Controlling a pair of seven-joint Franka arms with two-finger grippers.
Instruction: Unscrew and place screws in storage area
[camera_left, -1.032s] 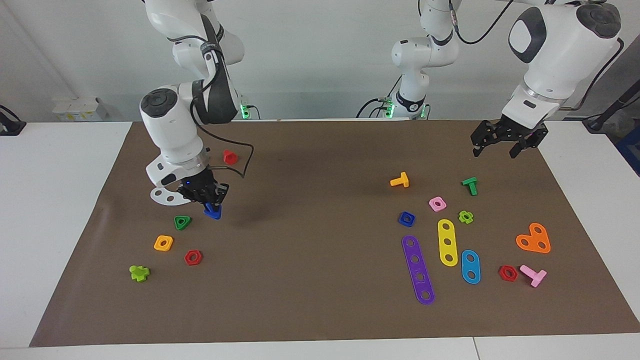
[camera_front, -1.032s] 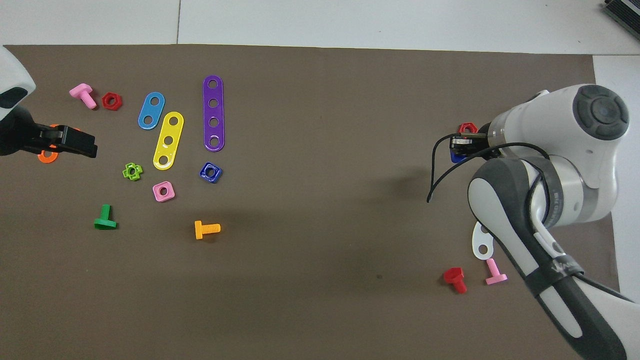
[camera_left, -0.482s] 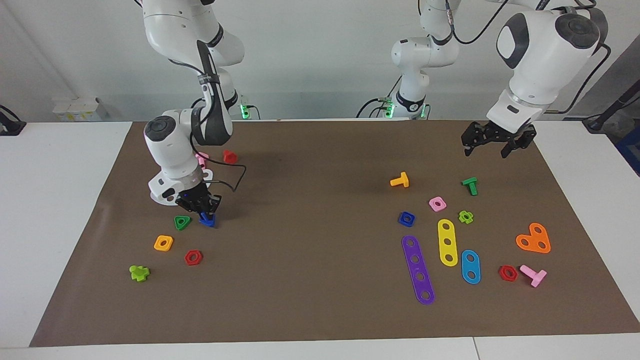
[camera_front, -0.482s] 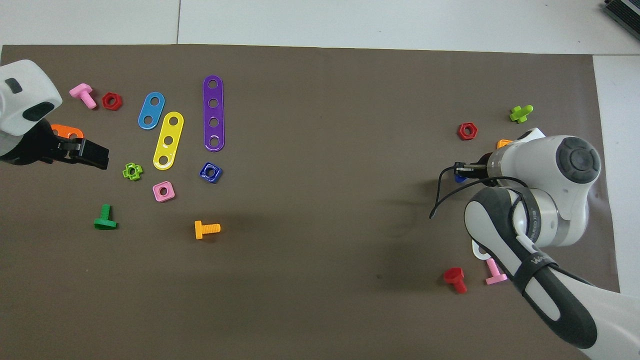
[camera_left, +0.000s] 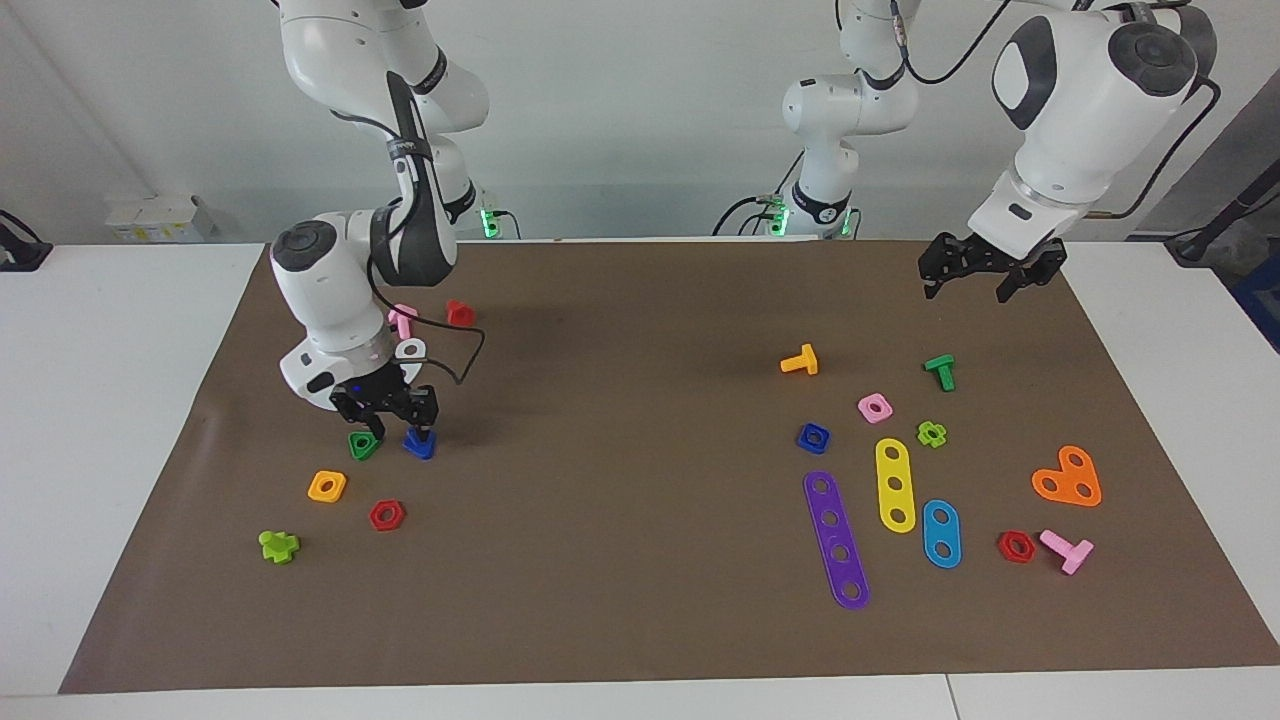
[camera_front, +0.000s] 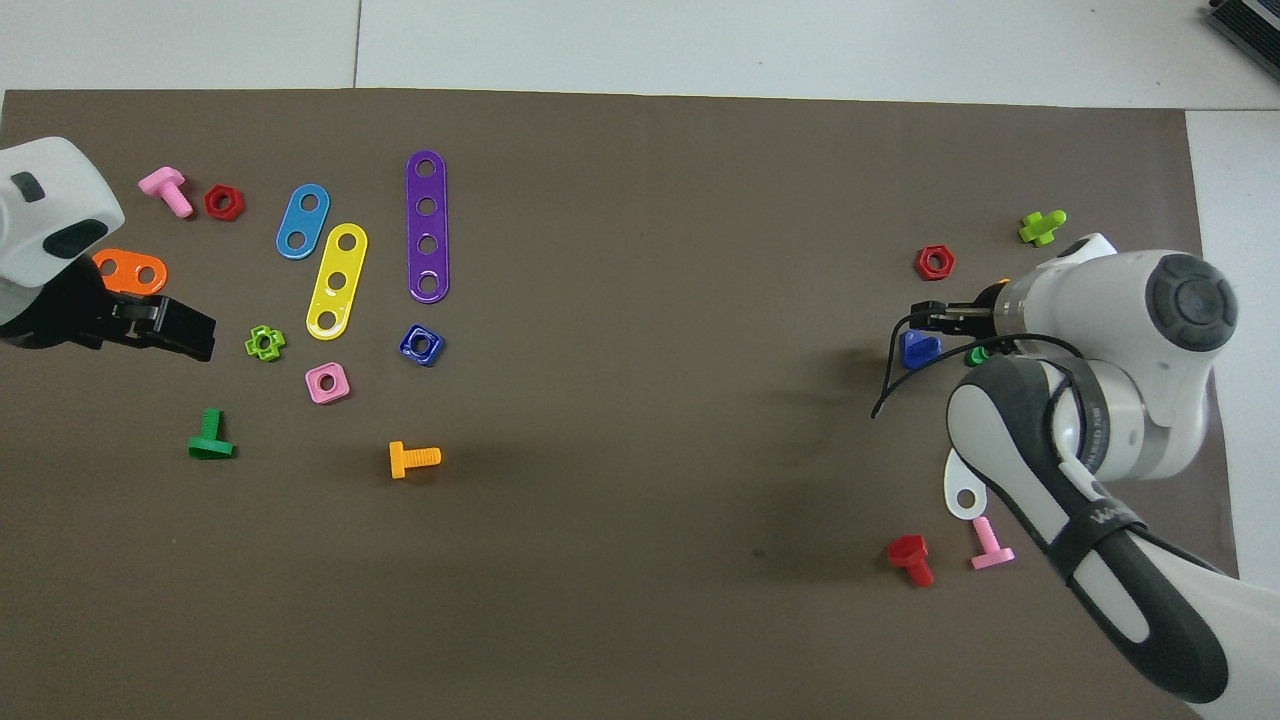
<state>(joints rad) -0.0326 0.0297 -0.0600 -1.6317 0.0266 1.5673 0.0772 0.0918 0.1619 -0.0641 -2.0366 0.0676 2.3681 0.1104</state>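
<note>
Both your grippers' jaws sit open, right gripper (camera_left: 394, 418) over one blue triangle nut (camera_left: 419, 445) beside one green triangle nut (camera_left: 364, 445), left gripper (camera_left: 980, 281) waiting.

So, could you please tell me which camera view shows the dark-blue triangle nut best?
The facing view: the dark-blue triangle nut lies in full sight on the mat beside the green triangle nut, just below the right tool. In the overhead view the blue nut also shows, but the tool and a black cable crowd its edge.
</note>
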